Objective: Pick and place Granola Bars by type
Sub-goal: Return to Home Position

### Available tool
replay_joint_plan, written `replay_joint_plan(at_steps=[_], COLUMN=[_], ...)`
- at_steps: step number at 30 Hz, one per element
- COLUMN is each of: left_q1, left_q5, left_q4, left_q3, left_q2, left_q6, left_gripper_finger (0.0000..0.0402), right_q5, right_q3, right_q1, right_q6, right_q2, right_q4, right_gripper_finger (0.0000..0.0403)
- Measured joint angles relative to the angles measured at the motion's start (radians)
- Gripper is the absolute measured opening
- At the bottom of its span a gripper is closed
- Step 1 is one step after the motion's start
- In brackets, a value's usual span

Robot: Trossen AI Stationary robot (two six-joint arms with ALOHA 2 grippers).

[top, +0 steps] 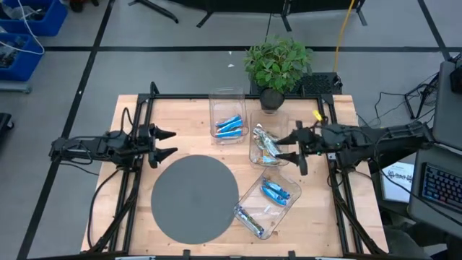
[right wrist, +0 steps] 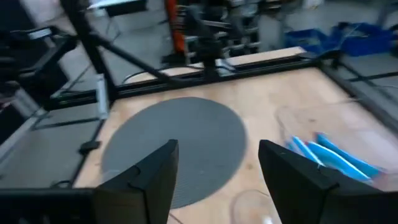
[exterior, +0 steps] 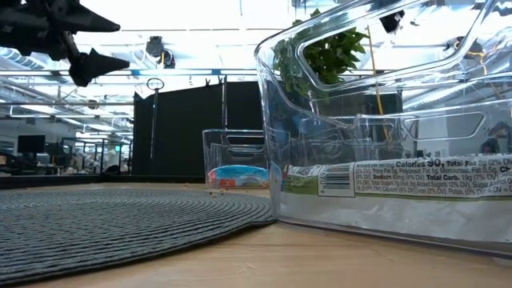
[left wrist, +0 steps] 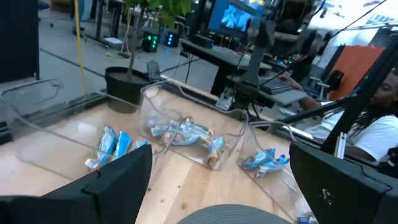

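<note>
Three clear bins stand right of the round grey mat (top: 195, 198). The far bin (top: 228, 97) holds blue bars (top: 229, 126). The middle bin (top: 254, 153) holds silvery bars (top: 266, 143). The near bin (top: 289, 209) holds blue bars (top: 276, 191) and one bar with a silvery wrapper (top: 249, 220). My right gripper (top: 291, 146) is open and empty, above the middle bin's right side. My left gripper (top: 167, 143) is open and empty, above the table just left of the mat's far edge. The left wrist view shows all three bar groups: blue (left wrist: 115, 144), silvery (left wrist: 183, 132), blue (left wrist: 266, 160).
A potted plant (top: 278, 65) stands at the table's far edge behind the bins. Black frame rails run along the table's left (top: 130, 180) and right (top: 343, 202) sides. A person (left wrist: 385, 124) sits beyond the table's right side.
</note>
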Motion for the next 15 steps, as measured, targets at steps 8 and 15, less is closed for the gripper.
replay_joint_plan(at_steps=[8,15], left_q1=[0.0,0.0], left_q5=[0.007,0.004], left_q4=[-0.054,-0.047], left_q3=[0.0,-0.043], left_q2=[-0.021,-0.032], left_q6=[0.067,0.085], left_gripper_finger=[0.038,0.0376], right_q5=[0.224,0.282], right_q3=[-0.269,-0.415], right_q1=[0.103,0.149], right_q6=[0.028,-0.011], right_q2=[-0.207,-0.334], right_q4=[0.073,0.119], right_gripper_finger=[0.0216,0.0213])
